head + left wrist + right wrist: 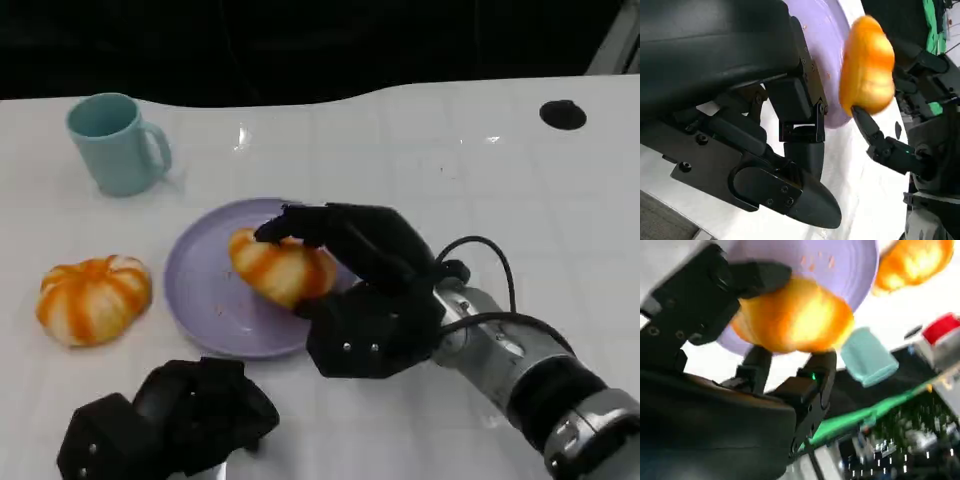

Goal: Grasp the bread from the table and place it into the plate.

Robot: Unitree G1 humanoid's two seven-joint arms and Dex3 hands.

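The lilac plate (200, 290) sits in the middle of the white table (420, 160), and over its right half is an orange-and-cream bread roll (283, 268), held there by the robot's right hand (365, 290). Whether the roll's underside has touched the plate yet I cannot tell; from the left wrist camera it seems to stand just off the plate's face. The right hand's fingers (300, 225) are curled over the top of the roll, and the right wrist view shows more fingers (815, 375) pressed against its other side, so the roll is clasped between them. Left of the plate, close beside its rim, a second, rounder orange bread (93, 298) lies on the table. Behind the plate to the left stands a pale teal mug (112, 142); I cannot see into it. The left hand (170, 420) hovers low above the table in front of the plate, its fingers bunched inward with nothing in them.
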